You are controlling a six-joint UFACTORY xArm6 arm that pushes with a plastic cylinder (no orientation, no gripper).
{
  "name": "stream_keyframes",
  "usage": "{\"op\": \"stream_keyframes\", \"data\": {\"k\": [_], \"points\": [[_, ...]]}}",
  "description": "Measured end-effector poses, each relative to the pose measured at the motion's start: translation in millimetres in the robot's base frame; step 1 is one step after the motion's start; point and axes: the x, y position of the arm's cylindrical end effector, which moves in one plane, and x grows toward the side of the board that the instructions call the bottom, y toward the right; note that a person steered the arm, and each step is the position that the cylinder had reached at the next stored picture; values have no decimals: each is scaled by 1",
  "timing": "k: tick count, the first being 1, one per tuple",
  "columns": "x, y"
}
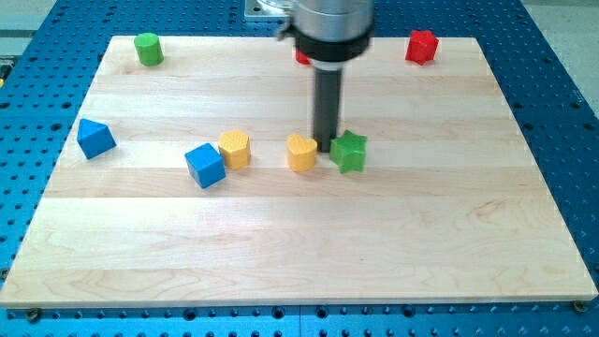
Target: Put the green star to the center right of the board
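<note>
The green star (349, 152) lies a little right of the board's middle. My tip (325, 146) rests on the board at the star's left edge, touching or almost touching it, between the star and a yellow heart-shaped block (301, 153). The rod rises straight up from there to the arm's grey body at the view's top.
A yellow hexagonal block (235, 148) and a blue cube (205, 165) lie left of the heart. A blue triangular block (94, 138) is at the far left. A green cylinder (148, 48) is at top left, a red star (422, 46) at top right. A red block (302, 57) peeks from behind the arm.
</note>
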Motion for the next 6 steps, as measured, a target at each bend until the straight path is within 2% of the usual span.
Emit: {"op": "stream_keyframes", "data": {"k": [1, 2, 3, 4, 5, 6], "points": [[16, 55], [35, -28], [66, -44], [79, 27], [28, 67], [14, 102]]}}
